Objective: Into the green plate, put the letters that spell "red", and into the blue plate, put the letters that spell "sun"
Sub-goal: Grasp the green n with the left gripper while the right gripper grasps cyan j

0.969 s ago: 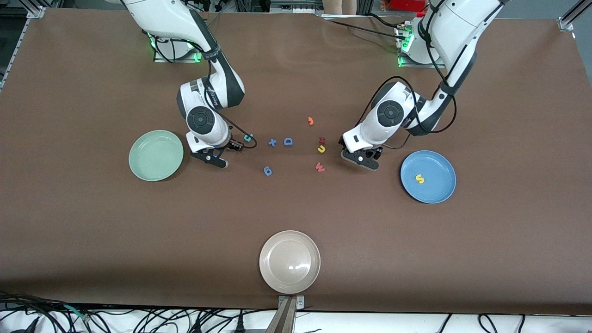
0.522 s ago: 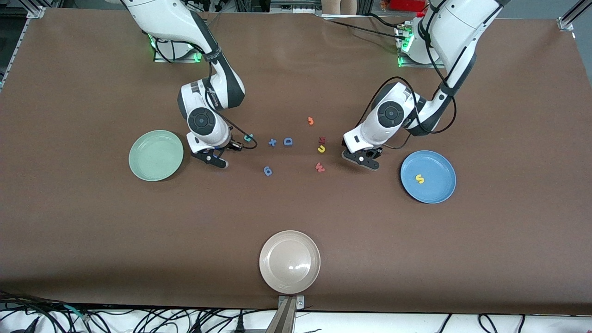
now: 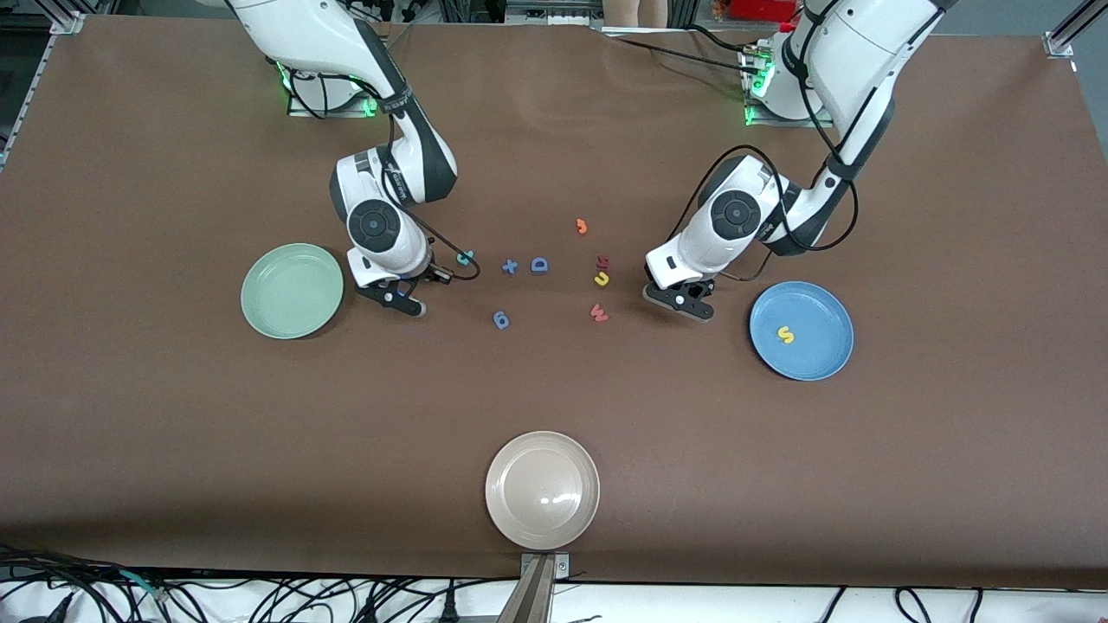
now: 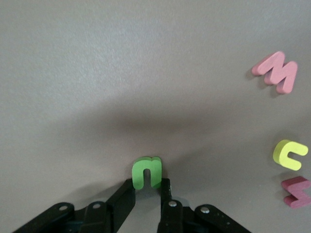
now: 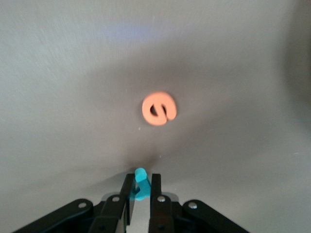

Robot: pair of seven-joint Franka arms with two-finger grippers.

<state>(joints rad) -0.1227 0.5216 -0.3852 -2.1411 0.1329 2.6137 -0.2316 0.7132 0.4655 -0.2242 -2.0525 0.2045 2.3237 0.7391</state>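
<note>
— What do the jaws have?

— The left gripper is clamped narrowly on a green letter, a "u" or "n" shape (upright between the fingertips). The right gripper is pinched just as narrowly on a teal letter; which letter I cannot tell.

— And around them?

— Just past the right gripper's fingertips an orange "e" lies flat on the table. In the front view the right gripper sits at mid-height of the frame, just beside the green plate. A second teal letter lies near it, toward the frame's centre.

— The left one?

— The left gripper is also at mid-height, between the blue plate and a small cluster: a yellow "u", a red "w" and a dark red letter.

— Anything in the plates?

— A yellow "s" lies in the blue plate.

— The rest?

— Centre of the frame: a blue plus, a blue "D", a blue "g", an orange "3". A beige plate sits at the lower middle.
</note>
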